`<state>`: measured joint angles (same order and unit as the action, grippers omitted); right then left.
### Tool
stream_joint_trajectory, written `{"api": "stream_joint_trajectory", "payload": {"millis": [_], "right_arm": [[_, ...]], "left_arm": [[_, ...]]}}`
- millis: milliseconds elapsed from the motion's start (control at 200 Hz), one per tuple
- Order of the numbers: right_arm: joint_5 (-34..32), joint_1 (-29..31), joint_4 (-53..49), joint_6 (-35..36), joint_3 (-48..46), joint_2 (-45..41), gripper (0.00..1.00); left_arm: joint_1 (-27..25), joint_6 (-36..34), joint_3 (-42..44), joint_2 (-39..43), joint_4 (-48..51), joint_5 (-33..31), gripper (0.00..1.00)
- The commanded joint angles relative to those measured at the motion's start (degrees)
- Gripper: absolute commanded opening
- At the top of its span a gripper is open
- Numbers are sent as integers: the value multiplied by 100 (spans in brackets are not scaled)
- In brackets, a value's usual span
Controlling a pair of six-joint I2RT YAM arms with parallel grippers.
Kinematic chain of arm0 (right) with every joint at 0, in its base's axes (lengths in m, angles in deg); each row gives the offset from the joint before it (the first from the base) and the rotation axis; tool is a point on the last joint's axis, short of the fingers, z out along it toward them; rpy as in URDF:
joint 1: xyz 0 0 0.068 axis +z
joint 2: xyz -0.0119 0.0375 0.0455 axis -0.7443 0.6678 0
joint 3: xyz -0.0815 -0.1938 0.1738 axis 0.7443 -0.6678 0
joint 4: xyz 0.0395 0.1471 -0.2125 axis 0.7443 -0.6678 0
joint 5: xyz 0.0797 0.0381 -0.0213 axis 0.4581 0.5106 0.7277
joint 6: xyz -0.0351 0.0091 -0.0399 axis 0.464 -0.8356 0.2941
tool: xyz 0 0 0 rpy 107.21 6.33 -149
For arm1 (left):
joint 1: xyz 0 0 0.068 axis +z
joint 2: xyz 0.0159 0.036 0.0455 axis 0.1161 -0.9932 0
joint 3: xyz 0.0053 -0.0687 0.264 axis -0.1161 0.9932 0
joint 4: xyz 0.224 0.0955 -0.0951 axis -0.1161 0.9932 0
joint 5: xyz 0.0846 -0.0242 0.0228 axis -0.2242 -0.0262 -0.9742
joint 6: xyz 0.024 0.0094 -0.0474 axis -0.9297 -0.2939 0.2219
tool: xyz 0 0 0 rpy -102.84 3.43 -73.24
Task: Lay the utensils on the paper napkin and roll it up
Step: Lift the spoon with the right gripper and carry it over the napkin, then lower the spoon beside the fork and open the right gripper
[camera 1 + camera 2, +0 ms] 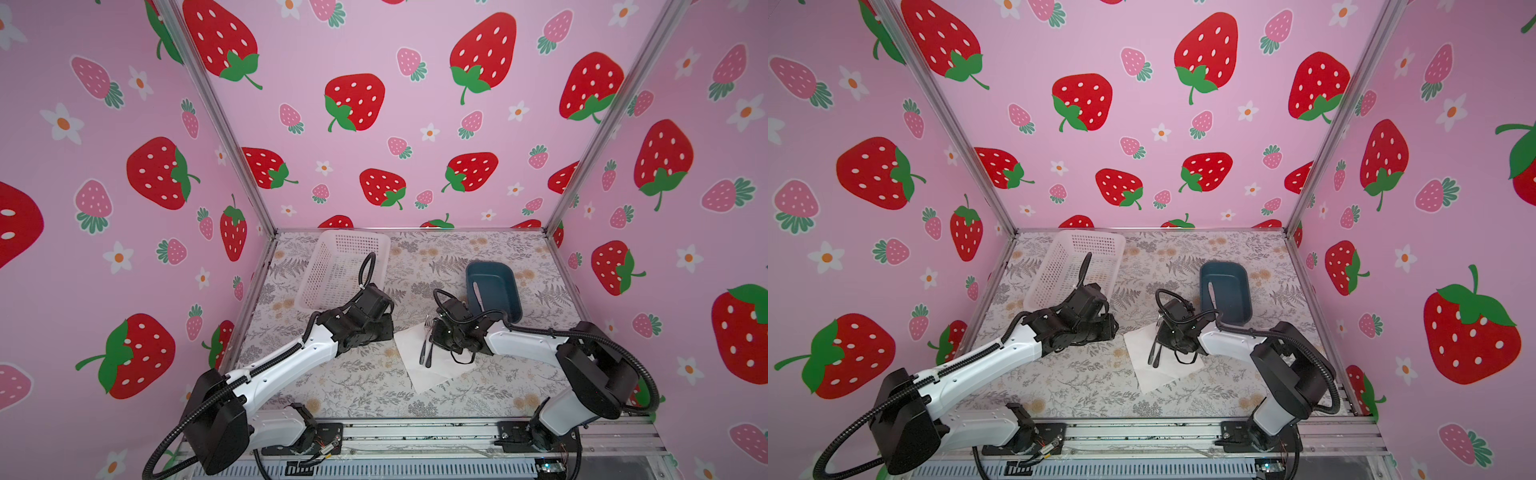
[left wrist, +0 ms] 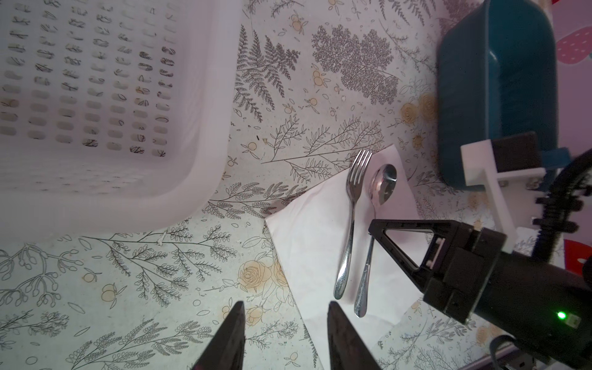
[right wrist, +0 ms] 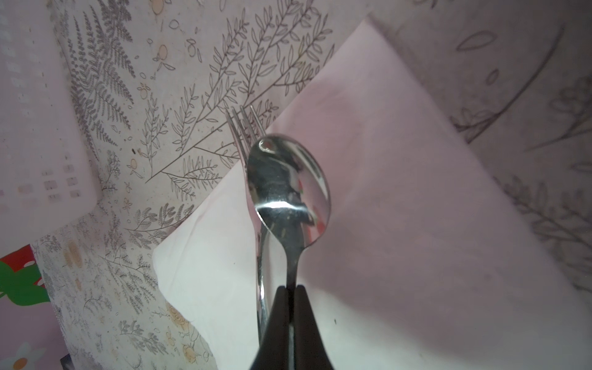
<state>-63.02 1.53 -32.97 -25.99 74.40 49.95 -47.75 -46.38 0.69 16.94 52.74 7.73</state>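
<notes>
The white paper napkin [image 1: 432,378] [image 1: 1154,380] [image 2: 314,230] [image 3: 400,192] lies flat, cornerwise, on the floral table. A fork [image 2: 350,217] [image 3: 245,125] rests on it, its tines past the napkin's far edge. Right beside the fork is a silvery spoon [image 2: 382,182] [image 3: 288,189], parallel to it. My right gripper [image 3: 290,290] [image 2: 373,229] is shut on the spoon's handle, low over the napkin. Whether the spoon touches the paper I cannot tell. My left gripper [image 2: 285,307] is open and holds nothing. It hovers well above the table, just left of the napkin.
A white perforated basket [image 1: 336,266] [image 2: 96,96] stands at the back left, close behind the left arm. A dark blue bin [image 1: 494,291] [image 2: 499,80] stands at the back right, just beyond the right wrist. Pink strawberry walls enclose the table on three sides.
</notes>
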Motion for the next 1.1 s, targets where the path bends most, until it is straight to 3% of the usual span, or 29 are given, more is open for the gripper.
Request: {"api": "stream_joint_trajectory", "payload": {"millis": [0,340,455,580,705,820,940,1091], "right_arm": [[-61,15,89,-46,11,104,5],[114,-40,-66,135,95,-32,15],[67,-68,-186,239,53,-281,19],[-226,-111,-363,445,20,-887,27],[-978,-245,-881,979,229,-1641,37],[-1349,-844,-1186,1549,150,-2274,42],[-540,-2000,-1127,2255,-90,-2600,41],[98,-3019,-1521,3210,204,-2073,39]], "left_arm": [[25,48,24,22,-7,30,43],[52,-9,-52,22,-18,194,44],[56,-27,-44,48,-52,251,48],[54,-92,-28,127,-151,337,51],[56,-215,-12,89,-379,668,53],[48,-272,-60,-90,-601,1020,55],[-14,-361,-232,-394,-644,1343,54],[-108,-421,-499,-907,-614,1560,53]]}}
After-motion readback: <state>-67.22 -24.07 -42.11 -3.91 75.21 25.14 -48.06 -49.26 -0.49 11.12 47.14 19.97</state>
